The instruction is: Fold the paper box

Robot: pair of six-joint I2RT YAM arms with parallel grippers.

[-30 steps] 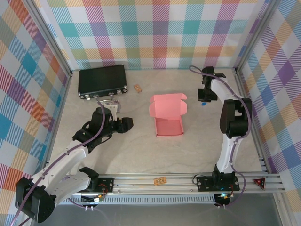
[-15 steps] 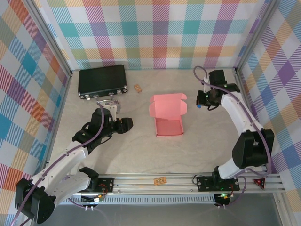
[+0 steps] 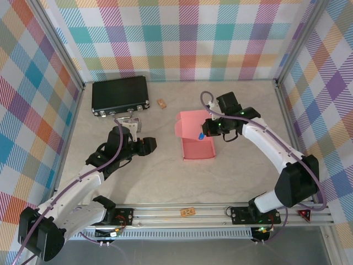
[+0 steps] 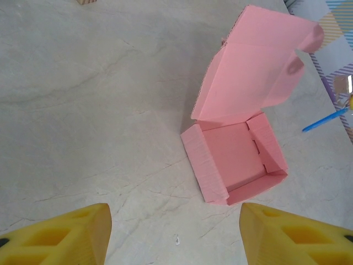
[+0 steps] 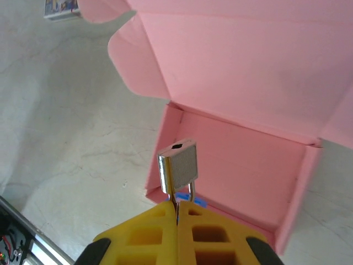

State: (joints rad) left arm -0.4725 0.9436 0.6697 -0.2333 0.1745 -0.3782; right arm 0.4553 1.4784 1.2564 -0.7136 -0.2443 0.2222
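The marbled table (image 3: 154, 171) bears the open paper box (image 3: 198, 148) — also a black case (image 3: 120, 95) and tan block (image 3: 161, 103).

Right arm (image 3: 276, 152): 1 second back it stood folded and upright by the right wall. Now it is stretched out low and slanting across the desk (image 3: 160, 176), with the elbow swung down toward the near right corner.

Right gripper (image 3: 202, 134): it has travelled left from the far right side of the desk, most of the way in the last half second. It is now over the paper box (image 3: 198, 150), at the right of the seam where the raised lid (image 3: 190, 124) meets the tray.

A small silver lock-shaped piece (image 5: 178, 164), pinched in the closed fingers (image 5: 160, 232), came along with it. I see it above the tray's near wall in the right wrist view.
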